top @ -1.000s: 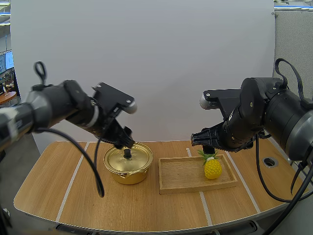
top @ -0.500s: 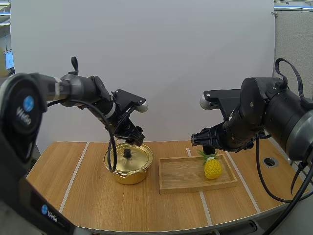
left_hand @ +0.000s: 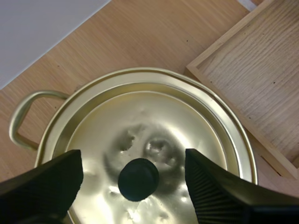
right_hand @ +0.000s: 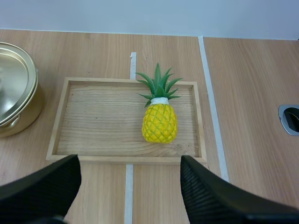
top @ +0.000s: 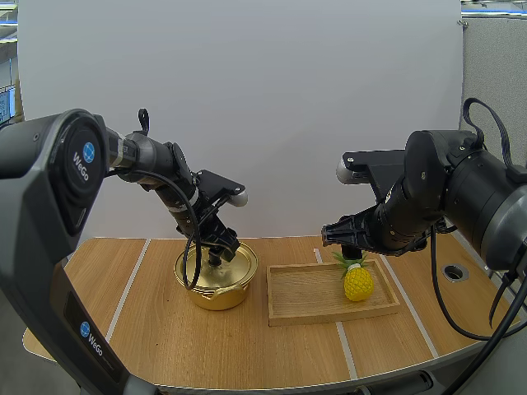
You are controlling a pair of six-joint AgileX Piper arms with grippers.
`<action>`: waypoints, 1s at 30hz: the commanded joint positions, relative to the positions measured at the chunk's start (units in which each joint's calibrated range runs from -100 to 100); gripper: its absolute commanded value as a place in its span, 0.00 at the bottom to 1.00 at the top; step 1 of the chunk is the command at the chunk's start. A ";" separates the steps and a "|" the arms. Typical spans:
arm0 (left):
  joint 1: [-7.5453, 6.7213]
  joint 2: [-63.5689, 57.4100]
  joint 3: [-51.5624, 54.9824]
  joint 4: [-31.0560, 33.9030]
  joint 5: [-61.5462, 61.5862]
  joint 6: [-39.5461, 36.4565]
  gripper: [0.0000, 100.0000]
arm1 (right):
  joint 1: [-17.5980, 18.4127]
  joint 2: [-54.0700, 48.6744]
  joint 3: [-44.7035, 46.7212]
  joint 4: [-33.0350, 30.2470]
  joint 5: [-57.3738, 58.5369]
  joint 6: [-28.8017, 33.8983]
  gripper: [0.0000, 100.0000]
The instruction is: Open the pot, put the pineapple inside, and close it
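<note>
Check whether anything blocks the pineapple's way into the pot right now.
Yes: the lid sits on the pot, closing it. The left gripper is open around the lid's knob. Nothing else stands between the pineapple on the tray and the pot.

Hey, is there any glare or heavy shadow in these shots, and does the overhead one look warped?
Left wrist view: the lid throws patchy bright reflections around its knob. Right wrist view: even light, the pineapple casts just a faint soft shadow on the tray. High view: wide-angle bending curves the table's front edge; only a mild sheen on the pot.
</note>
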 commanded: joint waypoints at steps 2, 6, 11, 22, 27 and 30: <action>-0.26 0.55 -0.41 0.54 -0.63 -0.22 1.00 | -0.13 -0.29 -0.37 -0.47 -0.24 -0.05 1.00; -0.26 0.55 -0.41 0.54 -0.96 -0.22 1.00 | -0.13 -0.29 -0.37 -0.47 -0.24 -0.05 1.00; -0.26 0.55 -0.41 0.83 -0.96 -0.22 1.00 | -0.13 -0.29 -0.37 -0.47 -0.24 -0.05 1.00; -0.26 0.55 -0.41 1.08 0.36 -1.39 0.76 | -0.13 -0.29 -0.37 -0.47 -0.24 -0.05 1.00; -0.26 0.55 -0.41 2.33 0.76 -2.45 0.23 | -0.13 -0.29 -0.37 -0.47 -0.24 -0.05 1.00; -0.26 0.55 -0.41 2.49 1.36 -2.45 0.00 | -0.13 -0.29 -0.37 -0.47 -0.24 -0.05 1.00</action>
